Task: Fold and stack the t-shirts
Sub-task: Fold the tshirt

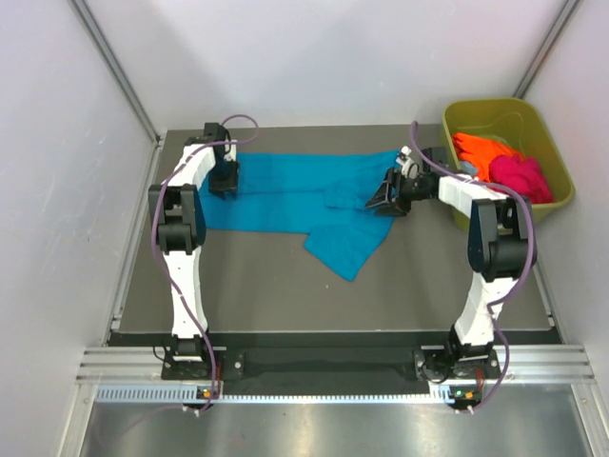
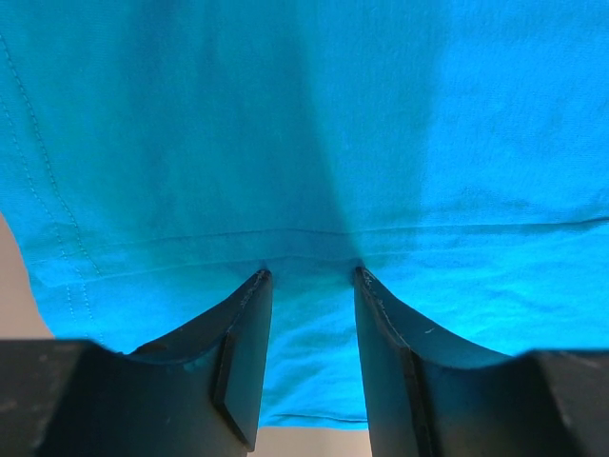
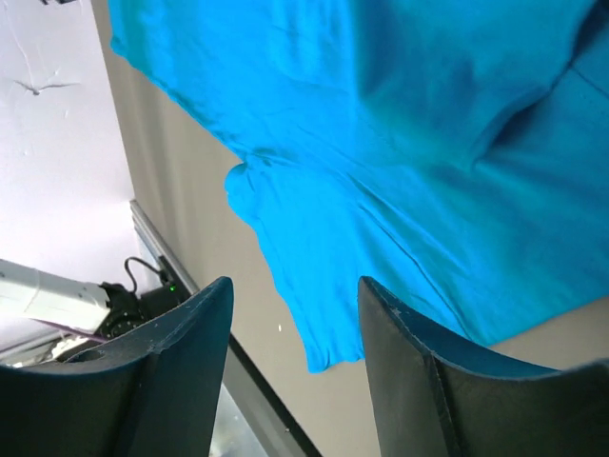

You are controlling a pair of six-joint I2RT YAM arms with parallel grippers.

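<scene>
A teal-blue t-shirt (image 1: 285,195) lies spread across the back of the table, with one flap reaching toward the front (image 1: 344,252). My left gripper (image 1: 225,183) is at the shirt's left end. In the left wrist view its jaws (image 2: 310,276) stand apart, tips pressed onto the flat teal cloth (image 2: 304,124) near a hem seam, with nothing pinched. My right gripper (image 1: 385,202) hovers over the shirt's right end. Its jaws (image 3: 295,286) are open and empty above the cloth (image 3: 400,124) and its edge. An orange t-shirt (image 1: 481,152) and a magenta-pink one (image 1: 521,176) lie in the tub.
The olive-green tub (image 1: 490,103) stands at the back right corner, close to the right arm. White walls close in the left, back and right. Bare grey table (image 1: 266,295) runs from the shirt to the front edge, where a metal rail (image 1: 324,367) lies.
</scene>
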